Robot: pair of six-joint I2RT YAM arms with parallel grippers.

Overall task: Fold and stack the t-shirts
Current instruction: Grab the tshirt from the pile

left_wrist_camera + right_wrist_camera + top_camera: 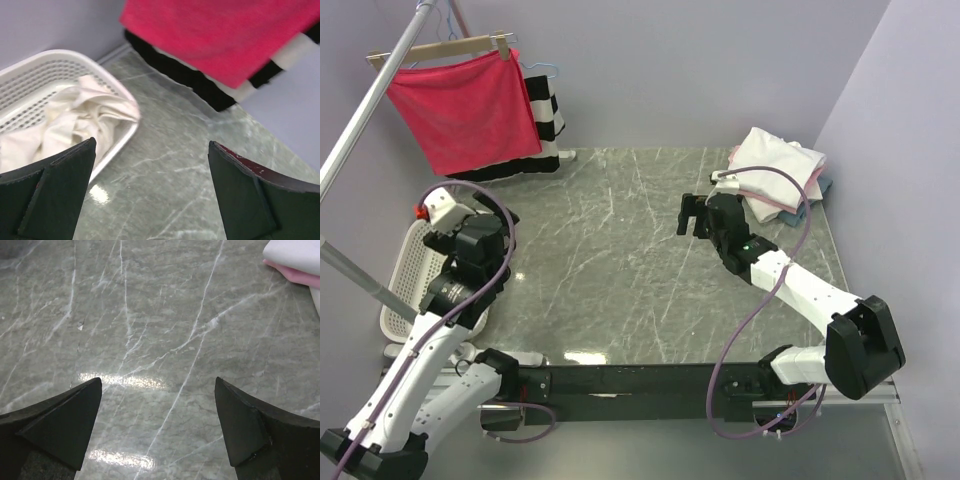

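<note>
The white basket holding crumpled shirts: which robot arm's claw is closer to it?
Left. The left gripper hovers just beside the basket at the left edge of the table. The right gripper is across the table, close to the folded stack of t-shirts.

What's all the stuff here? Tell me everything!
table: one, grey-green marble
basket: one, white, table's left edge
folded t-shirts: one stack, white over pink and blue, table's far right corner
crumpled t-shirts: number unclear, cream, in the basket
red cloth: one, red, on a hanger, far left
striped garment: one, black-and-white, behind the red cloth
left gripper: one, black, open, near the basket
right gripper: one, black, open, over bare table
</note>
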